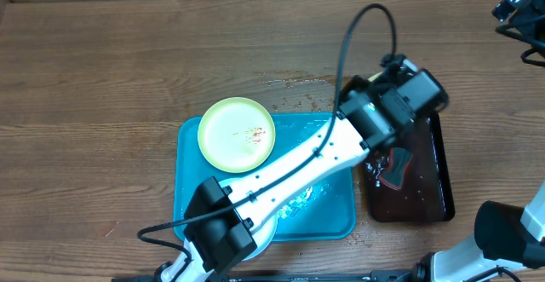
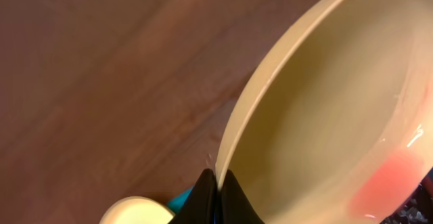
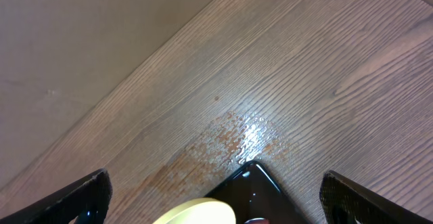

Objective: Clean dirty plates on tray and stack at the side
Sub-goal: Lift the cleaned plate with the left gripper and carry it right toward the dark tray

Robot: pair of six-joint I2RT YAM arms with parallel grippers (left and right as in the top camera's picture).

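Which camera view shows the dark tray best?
The overhead view: the dark tray lies almost whole beside the turquoise tray, only part hidden by the left arm. The right wrist view shows just one wet corner. The left wrist view, filled by a plate, hardly shows it.

Soft even light; wet glare on tray (image 1: pixel 189 184)

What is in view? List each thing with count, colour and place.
smeared plate: one, yellow-green rim, red smears, on the turquoise tray's far-left corner
held plate: one, yellow-green rim, pink smear, gripped by its rim
turquoise tray: one, table centre
dark tray: one, brown-black, wet, right of turquoise tray
red-edged dark object: one, in dark tray, unidentified
wet patch: one, speckled, on wooden table
left gripper: one, black, shut on held plate
right gripper: one, black, open, empty
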